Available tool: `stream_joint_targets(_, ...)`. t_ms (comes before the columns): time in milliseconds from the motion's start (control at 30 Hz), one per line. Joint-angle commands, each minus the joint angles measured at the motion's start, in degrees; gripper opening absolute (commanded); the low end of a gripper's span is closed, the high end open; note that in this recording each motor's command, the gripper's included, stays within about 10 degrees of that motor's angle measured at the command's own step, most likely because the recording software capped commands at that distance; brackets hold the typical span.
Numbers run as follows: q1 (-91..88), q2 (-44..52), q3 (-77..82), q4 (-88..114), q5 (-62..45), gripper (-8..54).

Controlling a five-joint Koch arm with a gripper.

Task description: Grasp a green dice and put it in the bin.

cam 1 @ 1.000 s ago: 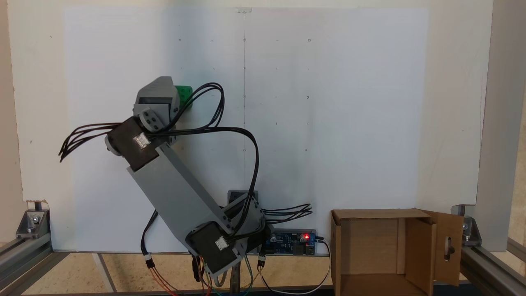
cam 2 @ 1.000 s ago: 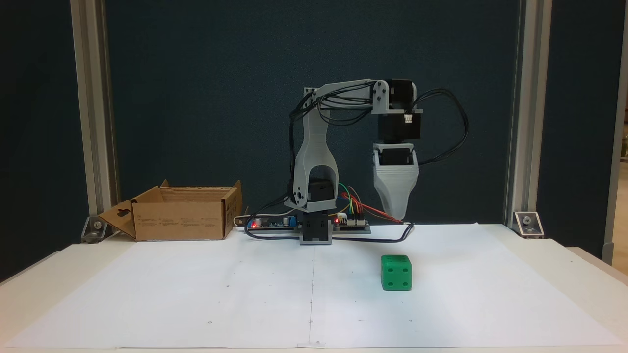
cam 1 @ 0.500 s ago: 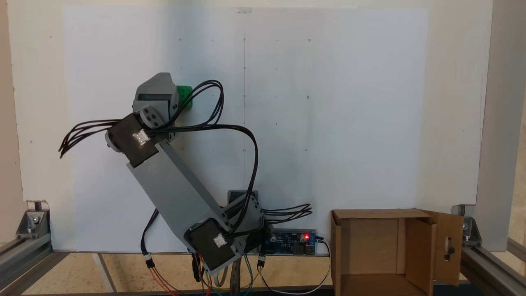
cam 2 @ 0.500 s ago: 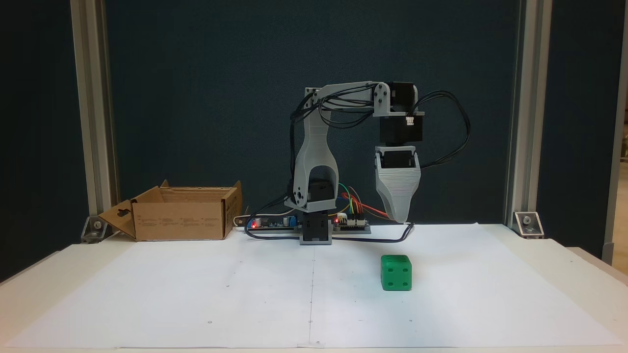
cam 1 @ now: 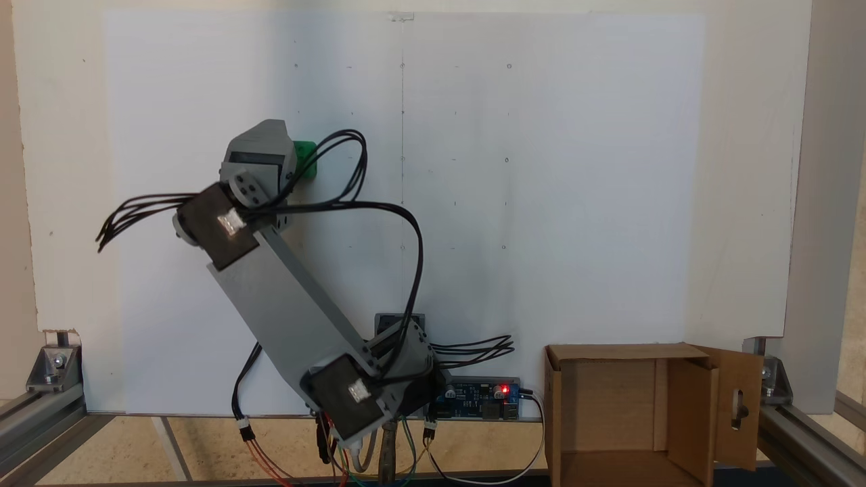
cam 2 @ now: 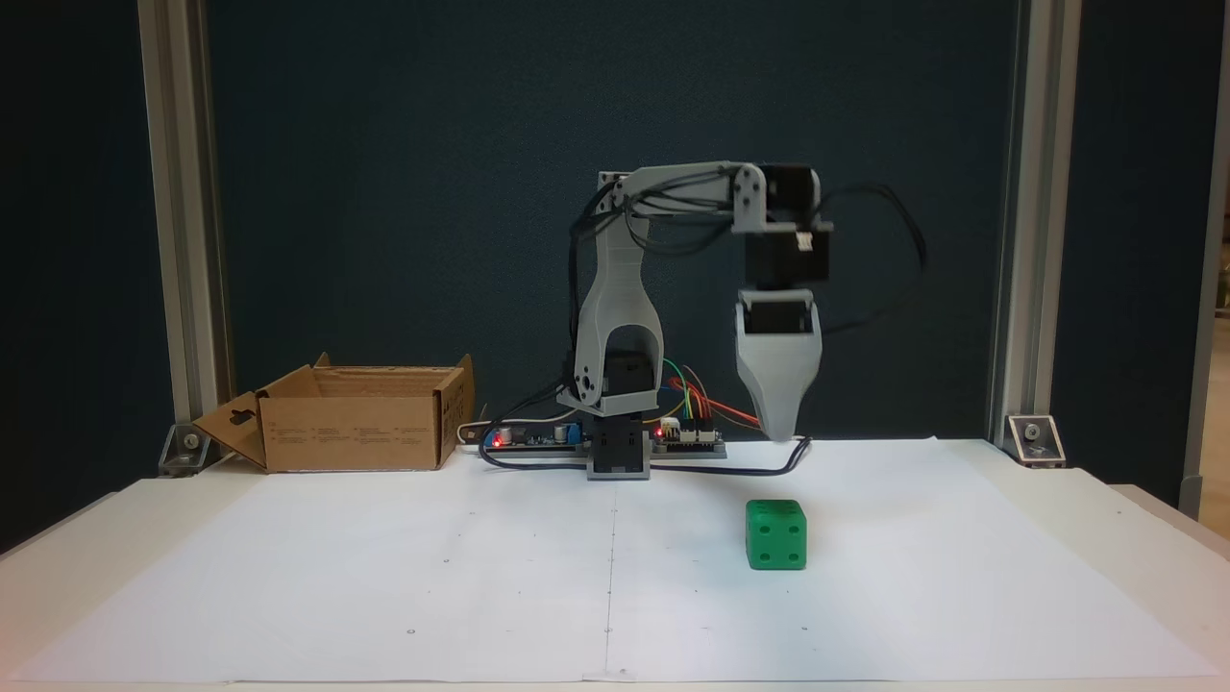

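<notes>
The green dice (cam 2: 775,534) rests on the counter (cam 2: 384,557), apart from and at 6 o'clock below the fingers (cam 2: 780,428). The fingers are partly spread, though only a single tip shows.

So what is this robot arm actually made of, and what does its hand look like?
The arm is ridged grey plastic, with boxy black motors at the joints. Loose black cables loop between them; coloured wires run from the base. The hand is a grey wedge tapering to a point.
</notes>
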Motion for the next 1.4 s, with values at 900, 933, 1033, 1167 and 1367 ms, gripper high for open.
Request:
stream_joint_targets(900,1.76,-9.4,-1.49,-2.46,4.92,42.6)
stream_joint_targets(933,1.67,-9.4,-1.14,-2.55,5.01,42.6)
stream_joint_targets(1033,1.67,-10.11,-0.26,-2.55,4.92,42.6)
stream_joint_targets(1167,1.67,-10.99,0.79,-2.55,4.92,42.6)
stream_joint_targets(1367,1.67,-12.57,0.97,-2.99,4.92,42.4)
